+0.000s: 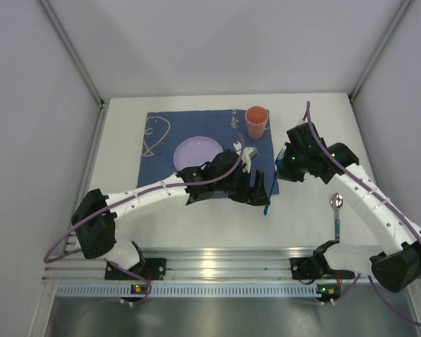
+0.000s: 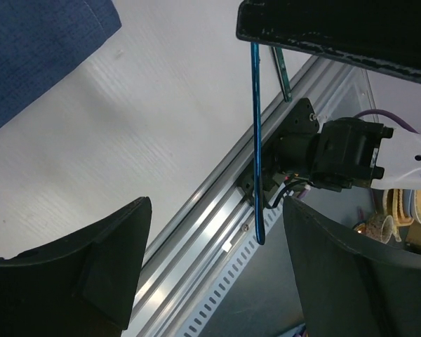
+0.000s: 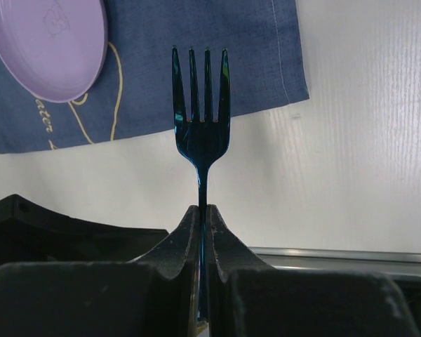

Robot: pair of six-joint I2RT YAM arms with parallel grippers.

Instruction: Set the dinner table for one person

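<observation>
Looking from above, we see a blue mat (image 1: 161,140) lying on the white dinner table (image 1: 196,228), which spreads out in front of both arm bases. A purple plate (image 1: 196,151) sits on the mat. Our left gripper (image 1: 258,189) hangs by the mat's near right corner, jaws wide apart and holding nothing. An orange cup (image 1: 257,121) stands at the mat's far right corner. Our right gripper (image 3: 203,210) is pinched tight on the handle of a blue fork (image 3: 201,133). A spoon (image 1: 337,210) lies on the table farther right.

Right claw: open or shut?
Shut on the fork: the right wrist view shows the right claw pinching its blue handle, tines sticking out.
</observation>
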